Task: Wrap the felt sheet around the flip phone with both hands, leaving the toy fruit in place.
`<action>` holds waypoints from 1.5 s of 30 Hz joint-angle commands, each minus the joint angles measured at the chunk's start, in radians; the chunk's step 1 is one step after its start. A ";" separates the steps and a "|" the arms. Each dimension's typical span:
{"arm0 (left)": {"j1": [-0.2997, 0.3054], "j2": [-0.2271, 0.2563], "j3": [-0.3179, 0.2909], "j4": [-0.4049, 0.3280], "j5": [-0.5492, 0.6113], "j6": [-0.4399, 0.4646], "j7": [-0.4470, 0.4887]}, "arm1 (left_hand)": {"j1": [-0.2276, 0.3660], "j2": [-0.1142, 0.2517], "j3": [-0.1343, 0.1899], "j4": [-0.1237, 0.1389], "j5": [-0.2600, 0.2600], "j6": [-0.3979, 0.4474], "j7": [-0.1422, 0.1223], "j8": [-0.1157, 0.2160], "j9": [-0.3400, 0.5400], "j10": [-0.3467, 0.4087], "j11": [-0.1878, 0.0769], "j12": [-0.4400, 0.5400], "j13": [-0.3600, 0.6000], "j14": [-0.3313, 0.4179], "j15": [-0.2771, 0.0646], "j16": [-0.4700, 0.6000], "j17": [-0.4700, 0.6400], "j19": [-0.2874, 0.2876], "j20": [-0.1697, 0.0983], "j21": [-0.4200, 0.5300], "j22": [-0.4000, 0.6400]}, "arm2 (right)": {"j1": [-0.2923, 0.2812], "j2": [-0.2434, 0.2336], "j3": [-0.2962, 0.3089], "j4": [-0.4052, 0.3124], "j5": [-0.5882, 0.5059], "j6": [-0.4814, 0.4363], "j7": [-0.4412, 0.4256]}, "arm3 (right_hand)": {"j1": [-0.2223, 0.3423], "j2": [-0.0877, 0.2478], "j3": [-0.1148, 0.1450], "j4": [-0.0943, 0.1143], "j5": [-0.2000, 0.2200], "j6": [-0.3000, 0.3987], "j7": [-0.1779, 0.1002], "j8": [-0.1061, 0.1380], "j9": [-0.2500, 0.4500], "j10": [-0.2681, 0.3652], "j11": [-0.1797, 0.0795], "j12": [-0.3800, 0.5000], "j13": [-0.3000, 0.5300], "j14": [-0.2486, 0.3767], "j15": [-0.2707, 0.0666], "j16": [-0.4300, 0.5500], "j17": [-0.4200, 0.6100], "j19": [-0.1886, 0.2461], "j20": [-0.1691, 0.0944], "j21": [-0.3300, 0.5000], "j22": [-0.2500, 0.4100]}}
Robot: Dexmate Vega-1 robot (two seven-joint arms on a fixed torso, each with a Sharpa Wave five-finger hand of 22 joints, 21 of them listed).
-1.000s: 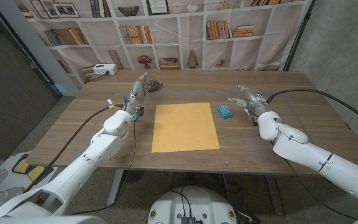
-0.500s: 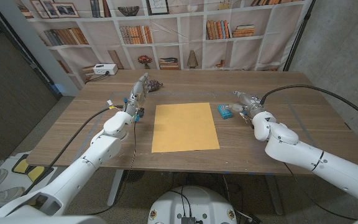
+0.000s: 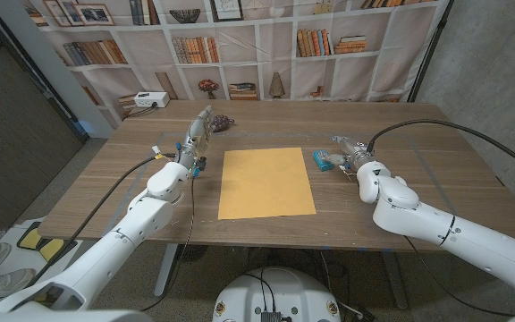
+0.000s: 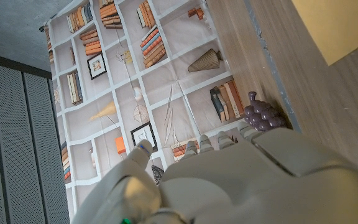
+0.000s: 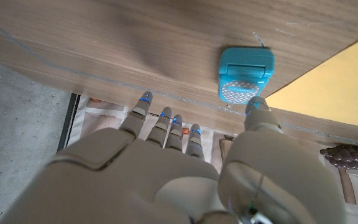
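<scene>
While both arms reach in from the near corners, the yellow felt sheet lies flat and unfolded at the middle of the wooden table; its corner also shows in the left wrist view and the right wrist view; the turquoise flip phone lies closed on the bare wood at about three o'clock from the sheet, just beside its edge and not on it; the right wrist view shows the phone with a dotted panel on its lid, lying clear of the felt. The right hand sits at three o'clock from the phone, very near it; its fingers are spread and reach toward the phone, the thumb tip close beside it, and I cannot tell from the pictures whether anything touches; it holds nothing. The left hand stands at about ten o'clock from the sheet, well apart from it, fingers extended toward the far side of the table and holding nothing; the left wrist view shows its back with the fingertips close together. The toy fruit, a dark purple bunch of grapes, rests just beyond the left fingertips, at eleven o'clock from the sheet; the left wrist view shows it near the table's far edge, with a bookshelf backdrop behind.
</scene>
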 commanded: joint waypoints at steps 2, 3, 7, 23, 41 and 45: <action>0.029 0.017 -0.018 -0.029 -0.010 0.006 0.012 | -0.013 0.005 -0.003 0.000 0.007 -0.024 -0.006 -0.001 0.004 -0.113 0.003 -0.004 0.006 -0.157 -0.004 -0.002 0.005 -0.031 0.003 -0.001 0.003 | 0.059 0.029 -0.050 0.024 0.002 -0.018 0.085 | -0.014 -0.004 -0.006 0.007 0.009 -0.005 0.000 0.002 0.003 0.001 0.002 -0.002 0.001 -0.001 0.003 -0.001 0.004 0.001 0.002 0.000 0.004; 0.030 0.018 -0.018 -0.030 -0.010 0.007 0.012 | -0.013 0.005 -0.003 0.000 0.007 -0.024 -0.005 -0.001 0.004 -0.113 0.005 -0.004 0.006 -0.157 -0.004 -0.001 0.005 -0.030 0.003 -0.001 0.003 | 0.064 0.030 -0.055 0.025 0.002 -0.017 0.091 | -0.015 -0.004 -0.007 0.007 0.009 -0.005 0.000 0.002 0.003 0.001 0.002 -0.002 0.001 -0.001 0.003 0.000 0.004 0.001 0.002 0.000 0.004; 0.032 0.018 -0.020 -0.029 -0.012 0.005 0.010 | -0.013 0.006 -0.003 0.001 0.008 -0.023 -0.003 -0.001 0.004 -0.116 0.003 -0.005 0.006 -0.158 -0.005 -0.002 0.005 -0.031 0.003 -0.002 0.003 | 0.082 0.035 -0.071 0.031 0.001 -0.014 0.112 | -0.035 -0.003 -0.016 0.019 0.008 -0.004 0.002 0.005 0.003 0.013 0.003 0.002 0.001 0.008 -0.002 0.005 0.006 0.007 0.000 0.002 0.004; 0.036 0.019 -0.021 -0.030 -0.009 -0.004 0.006 | -0.014 0.005 -0.005 0.001 0.008 -0.021 -0.004 -0.001 0.004 -0.115 0.005 -0.005 0.006 -0.159 -0.006 -0.001 0.005 -0.031 0.003 -0.003 0.003 | 0.130 0.041 -0.096 0.086 0.024 0.013 0.176 | 0.019 0.045 0.013 -0.002 0.022 0.019 0.003 0.016 0.002 0.030 -0.003 0.003 -0.002 0.053 -0.022 0.021 0.004 0.060 -0.021 0.018 0.003; 0.020 0.014 -0.016 -0.018 -0.008 0.002 0.001 | -0.016 0.003 -0.008 0.002 0.009 -0.020 -0.006 -0.001 0.004 -0.113 0.004 -0.005 0.006 -0.158 -0.007 0.000 0.005 -0.031 0.003 -0.004 0.003 | 0.171 0.065 -0.153 0.144 -0.031 -0.022 0.194 | 0.178 0.079 0.044 -0.036 0.028 0.110 0.008 0.031 0.000 0.151 -0.021 0.033 -0.007 0.284 -0.108 0.123 0.022 0.248 -0.076 0.075 0.008; 0.013 0.011 -0.013 -0.010 -0.008 0.000 -0.004 | -0.017 0.003 -0.009 0.003 0.009 -0.020 -0.006 -0.001 0.004 -0.113 0.001 -0.005 0.006 -0.159 -0.006 0.000 0.005 -0.032 0.003 -0.005 0.003 | 0.160 0.074 -0.154 0.158 -0.051 -0.016 0.149 | 0.281 0.107 0.052 -0.038 0.031 0.220 0.008 0.048 0.000 0.298 -0.024 0.087 -0.002 0.456 -0.160 0.235 0.088 0.348 -0.109 0.119 0.017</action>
